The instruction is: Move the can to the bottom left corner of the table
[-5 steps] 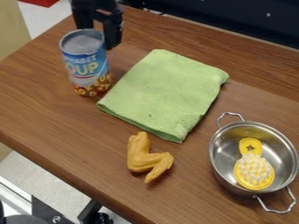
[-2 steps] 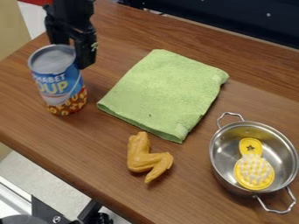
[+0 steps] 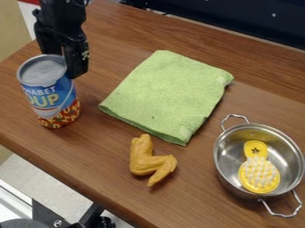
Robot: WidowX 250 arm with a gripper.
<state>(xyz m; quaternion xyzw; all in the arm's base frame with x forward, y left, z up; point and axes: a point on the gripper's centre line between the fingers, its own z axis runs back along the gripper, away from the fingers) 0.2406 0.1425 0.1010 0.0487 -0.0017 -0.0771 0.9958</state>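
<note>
Camera view shows 1 upright can (image 3: pixel 50 94), blue-labelled with red-and-yellow lower band.

Black robot arm (image 3: pixel 61 10): enters at view's top edge, above and behind blue, red and silver metal soup can (image 3: pixel 49 95), landmark for all places here. Lower section hangs steeply down toward can's far side. Black two-finger gripper (image 3: pixel 62 61): points downward, pushing against can's upper part. Fingers apart by less than can's width, can in front of them: one black finger (image 3: pixel 77 60) at can's right as camera sees it, tip beside upper wall, just below rim; other behind can's rim, tip hidden by can.
</note>
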